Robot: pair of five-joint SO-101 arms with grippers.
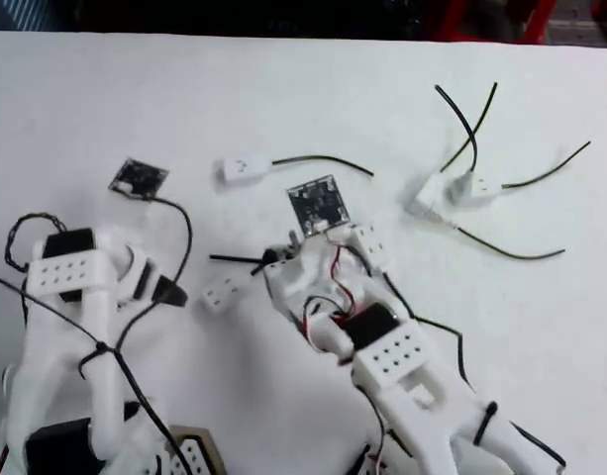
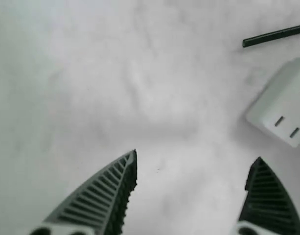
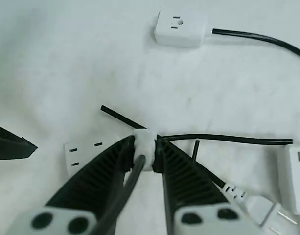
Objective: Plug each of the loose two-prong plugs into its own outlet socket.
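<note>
Holding a small white plug (image 3: 144, 138) tight between its tips, the right tool (image 3: 145, 145) sits low over the table (image 3: 66, 58). The plug's black cord runs back between the fingers, so the plug lies along the tool. Its prongs are hidden. A white socket (image 3: 83, 154) lies just beside it, slots up. The left tool (image 2: 195, 161) is spread apart near that socket. Farther off lies another socket (image 3: 181, 27).

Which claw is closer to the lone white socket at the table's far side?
Right: the right gripper lies straight before the socket; the left gripper sits farther back and aside.
</note>
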